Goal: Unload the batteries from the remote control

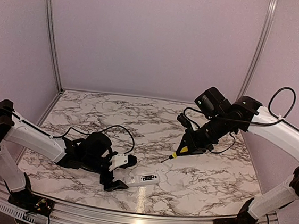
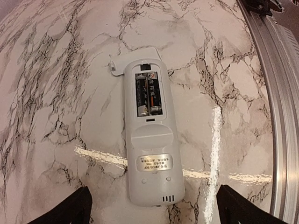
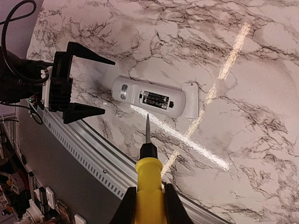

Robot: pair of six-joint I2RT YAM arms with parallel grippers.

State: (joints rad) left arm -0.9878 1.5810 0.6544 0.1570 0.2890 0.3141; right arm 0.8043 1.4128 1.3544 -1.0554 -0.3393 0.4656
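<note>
Clamping the screwdriver [image 3: 149, 177], right pincer [image 3: 149, 205] hovers near remote control [image 2: 152, 154], batteries [image 2: 149, 95] inside

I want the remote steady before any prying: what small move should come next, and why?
Probably ease the left gripper forward until its open jaws straddle the nearest end of the remote control. Both batteries sit uncovered in it, it lies loose on the table, and the screwdriver in the right gripper hovers short of it, so prying now might shove it.
</note>
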